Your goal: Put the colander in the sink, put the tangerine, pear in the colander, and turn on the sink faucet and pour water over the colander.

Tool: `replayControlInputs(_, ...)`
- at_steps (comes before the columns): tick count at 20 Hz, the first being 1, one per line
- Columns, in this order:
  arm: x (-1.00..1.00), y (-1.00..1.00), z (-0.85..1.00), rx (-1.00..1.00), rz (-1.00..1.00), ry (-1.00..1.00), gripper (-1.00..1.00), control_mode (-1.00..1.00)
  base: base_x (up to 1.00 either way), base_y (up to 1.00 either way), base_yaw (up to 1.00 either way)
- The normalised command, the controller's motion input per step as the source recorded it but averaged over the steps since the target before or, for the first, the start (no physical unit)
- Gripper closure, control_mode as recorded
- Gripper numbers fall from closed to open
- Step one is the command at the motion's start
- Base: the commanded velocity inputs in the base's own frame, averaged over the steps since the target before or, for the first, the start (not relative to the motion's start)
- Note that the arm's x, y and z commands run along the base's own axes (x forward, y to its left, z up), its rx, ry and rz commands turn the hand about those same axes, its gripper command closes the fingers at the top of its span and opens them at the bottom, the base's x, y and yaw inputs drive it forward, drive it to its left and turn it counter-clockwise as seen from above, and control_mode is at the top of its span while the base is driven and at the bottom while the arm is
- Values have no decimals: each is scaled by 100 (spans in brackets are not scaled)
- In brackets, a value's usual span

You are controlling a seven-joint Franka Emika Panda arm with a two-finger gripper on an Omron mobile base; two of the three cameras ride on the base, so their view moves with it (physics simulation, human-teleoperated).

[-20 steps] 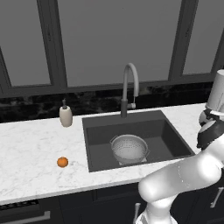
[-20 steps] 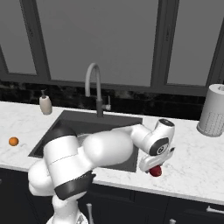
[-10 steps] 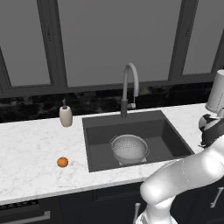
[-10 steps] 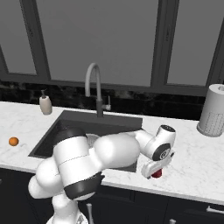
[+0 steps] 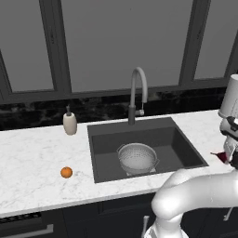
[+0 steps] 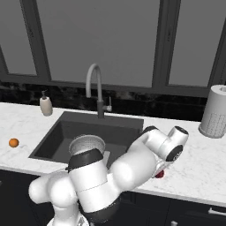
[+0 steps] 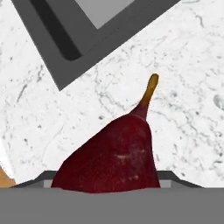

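The dark red pear with tapering stem lies on the white marble table, right of the dark grey sink. End effector aperture cannot be told; centre squarely across the pear's body before lifting.

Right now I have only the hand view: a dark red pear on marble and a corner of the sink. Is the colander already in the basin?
Observer: Yes. The colander sits upright on the floor of the sink, toward its front edge.
Operator: And where is the tangerine?
Observer: The tangerine lies on the counter left of the sink, on the opposite side from the pear.
Operator: Is the tap running?
Observer: No stream shows under the sink faucet; its spout arches over the back of the basin.
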Motion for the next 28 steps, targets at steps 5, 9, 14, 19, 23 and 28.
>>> replayControlInputs(5, -20, 79, 0, 10, 0, -23, 100, -100, 0, 0, 0)
replayControlInputs(9, -11, 96, 10, 9, 0, -20, 100, -100, 0, 0, 0)
replayControlInputs(14, -1, 89, 28, 15, 0, -8, 100, -100, 0, 0, 0)
replayControlInputs(19, 2, 42, 52, 23, 3, 4, 100, -100, 0, 0, 0)
replayControlInputs(23, 4, 34, 27, 29, 9, 6, 100, -100, 0, 0, 0)
replayControlInputs(28, 14, 53, 0, 24, 11, 0, 100, -100, 0, 0, 0)
